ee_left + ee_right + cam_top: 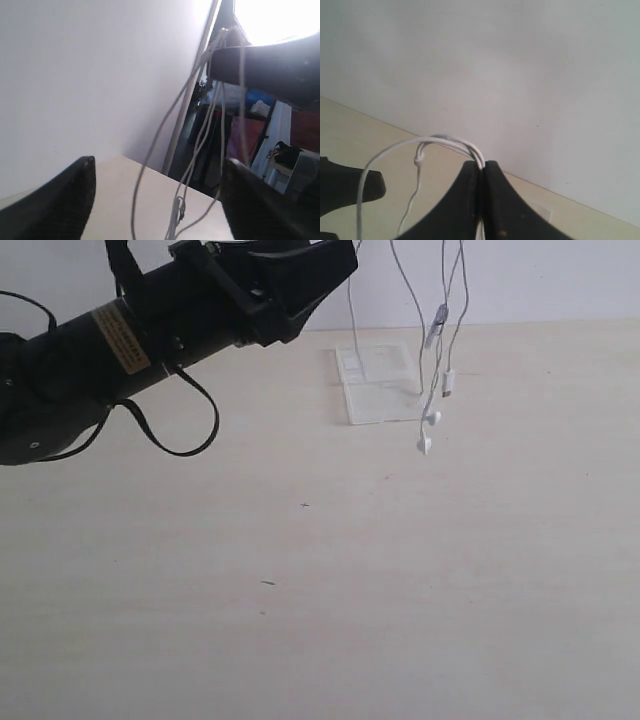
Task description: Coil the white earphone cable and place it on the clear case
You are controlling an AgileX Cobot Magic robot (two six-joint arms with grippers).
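A: Left arm (90, 350) is nearest: matte black, round housing, cut off at the exterior view's left edge. Left claw (157, 200) is wide apart, with thin strands hanging in the gap. Contact is unclear.
B: Right claw (481, 170)?
A: Closed, pinching several loops of the white earphone cable (440, 141). It's out of frame in the exterior view, where the strands run off the top edge.
B: Cable position?
A: Dangling over the clear case (375, 385). The earbuds (425, 443) hang lowest, at the case's right edge. Can't tell if they touch.
B: Case?
A: Flat, translucent, two joined panels, lying on the pale wood-grain tabletop (300, 590).
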